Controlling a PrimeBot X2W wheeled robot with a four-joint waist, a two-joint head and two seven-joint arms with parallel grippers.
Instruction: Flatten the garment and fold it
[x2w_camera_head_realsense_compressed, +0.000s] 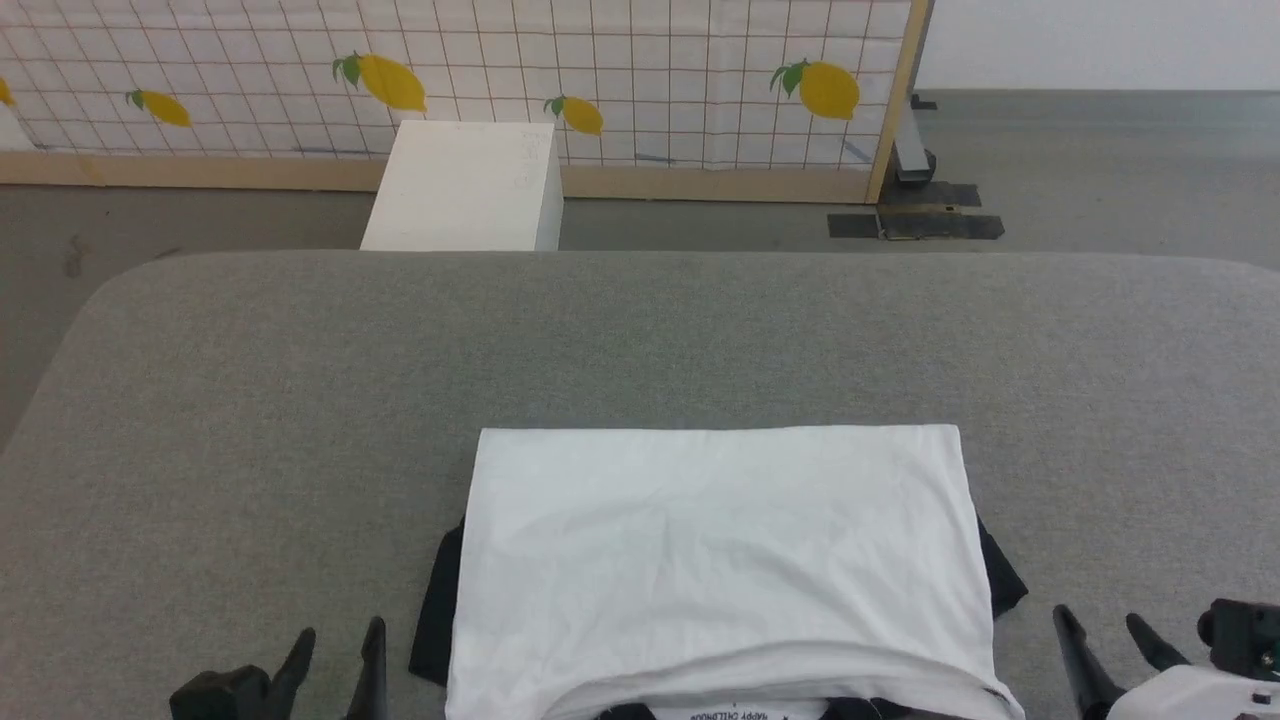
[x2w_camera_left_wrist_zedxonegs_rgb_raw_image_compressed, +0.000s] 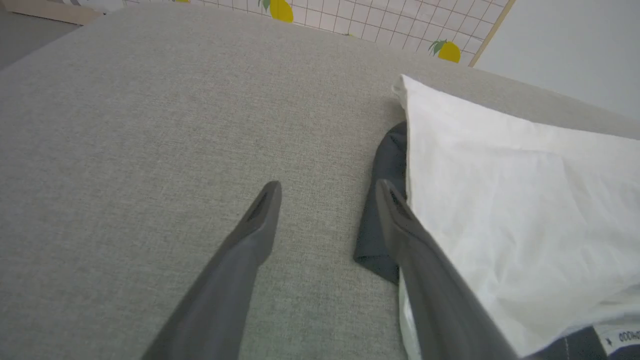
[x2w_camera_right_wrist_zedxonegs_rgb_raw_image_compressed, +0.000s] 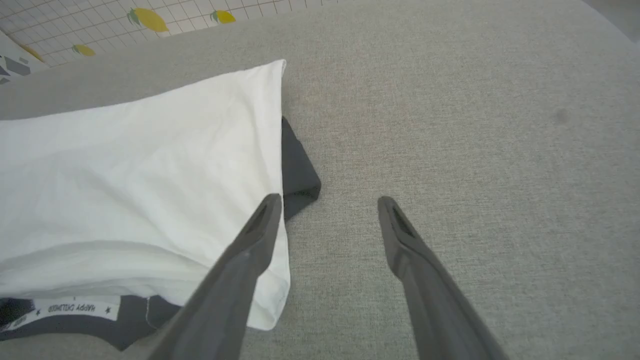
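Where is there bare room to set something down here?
Bare grey fabric surface lies left of the folded white T-shirt with black parts, beyond its far edge and right of it. Crowded near strip: left gripper and right gripper flank it.

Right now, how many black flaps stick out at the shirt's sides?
2. One flap at the shirt's left side, near the left gripper; another flap at its right side, near the right gripper. More may be hidden underneath.

The T-shirt is white with black at its three and nine o'clock edges, the surface grey, the twelve o'clock screen white, dark-gridded, with yellow, green-leaved lemons.
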